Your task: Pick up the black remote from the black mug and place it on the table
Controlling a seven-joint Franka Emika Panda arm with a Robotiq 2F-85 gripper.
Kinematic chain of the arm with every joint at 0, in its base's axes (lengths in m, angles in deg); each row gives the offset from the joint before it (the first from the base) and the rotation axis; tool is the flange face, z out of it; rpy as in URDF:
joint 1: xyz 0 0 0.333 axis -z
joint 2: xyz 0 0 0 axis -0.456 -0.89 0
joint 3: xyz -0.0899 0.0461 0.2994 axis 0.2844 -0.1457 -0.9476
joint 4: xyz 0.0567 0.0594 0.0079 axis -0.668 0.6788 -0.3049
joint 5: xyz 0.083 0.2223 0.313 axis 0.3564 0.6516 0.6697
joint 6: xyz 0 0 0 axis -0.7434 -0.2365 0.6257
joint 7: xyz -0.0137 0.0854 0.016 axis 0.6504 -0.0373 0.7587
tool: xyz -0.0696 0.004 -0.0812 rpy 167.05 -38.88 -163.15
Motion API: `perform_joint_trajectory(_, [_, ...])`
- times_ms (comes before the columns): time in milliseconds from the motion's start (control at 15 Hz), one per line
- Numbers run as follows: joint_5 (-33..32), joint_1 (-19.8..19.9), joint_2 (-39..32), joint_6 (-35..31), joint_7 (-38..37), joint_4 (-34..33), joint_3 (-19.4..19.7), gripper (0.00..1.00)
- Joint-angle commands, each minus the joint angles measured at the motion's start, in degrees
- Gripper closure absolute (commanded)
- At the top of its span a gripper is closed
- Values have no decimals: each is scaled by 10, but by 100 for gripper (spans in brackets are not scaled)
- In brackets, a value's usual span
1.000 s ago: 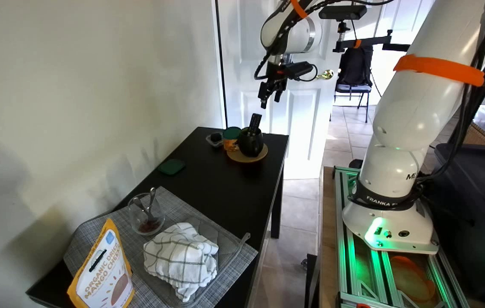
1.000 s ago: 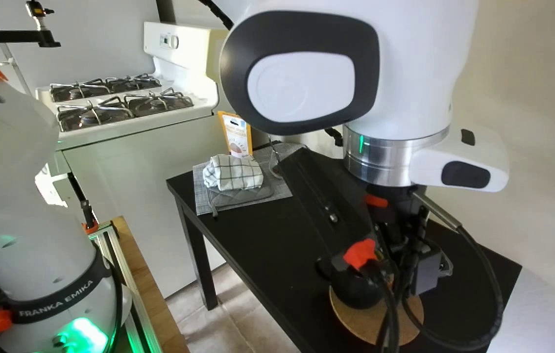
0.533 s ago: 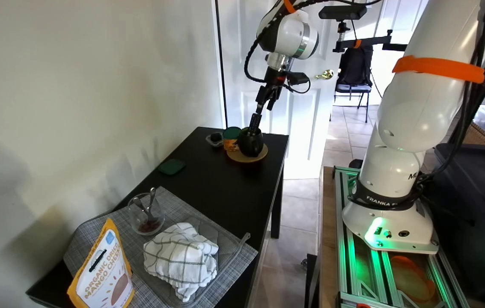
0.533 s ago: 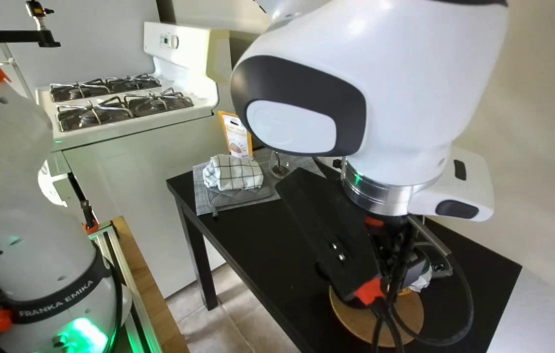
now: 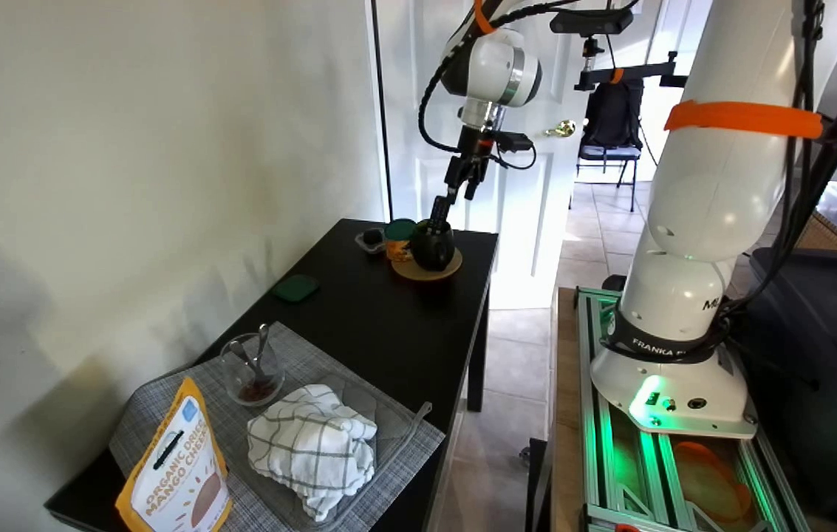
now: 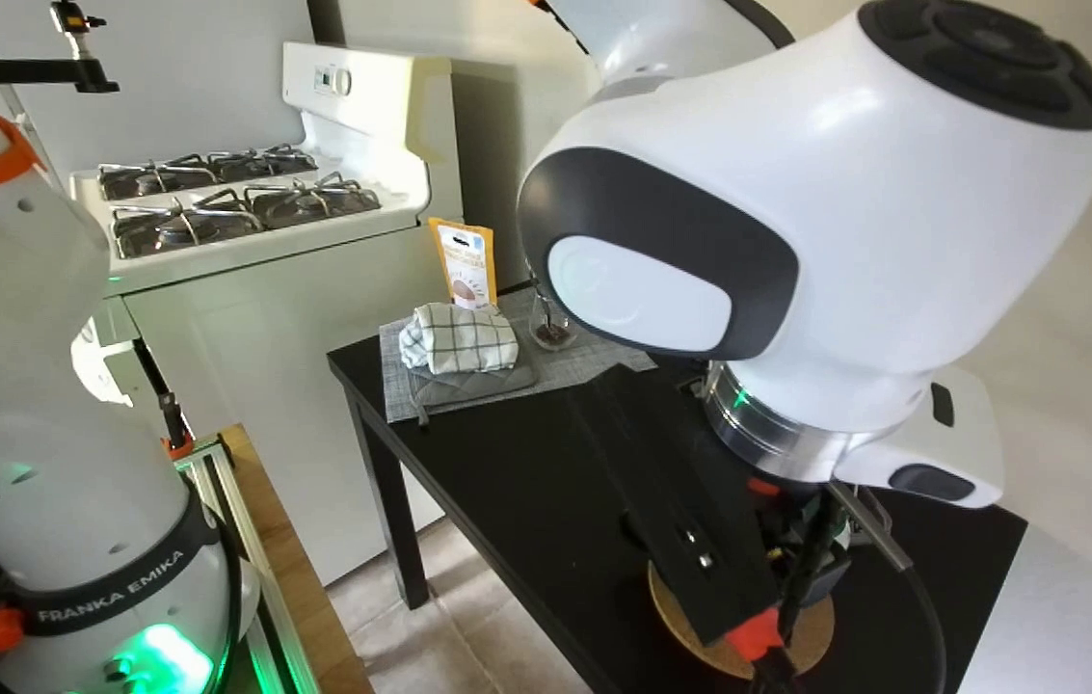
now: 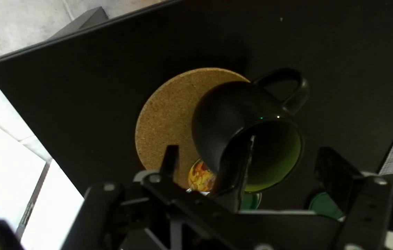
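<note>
Black two-fingered gripper (image 5: 461, 194) drops lower, spread wide, empty, near slim black remote (image 5: 438, 213) leaning in round black mug (image 5: 431, 250); grasp, placement on black tabletop (image 5: 359, 318) remain.

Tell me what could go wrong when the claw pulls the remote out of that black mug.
First, the open claw is very close to the top of the black remote and might knock it aside. Second, the remote leans in the black mug, so an angled pull could tip the mug. Third, a green-lidded jar beside the mug might get knocked.
</note>
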Motion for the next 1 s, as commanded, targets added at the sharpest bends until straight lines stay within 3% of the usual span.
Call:
perform_joint_trajectory(0, [37,25,-38,14,8,-28,-19,0])
perform_joint_trajectory(467, [84,54,-80,16,4,-64,-52,2])
perform_joint_trajectory(933, [95,71,-108,15,-3,-94,-82,61])
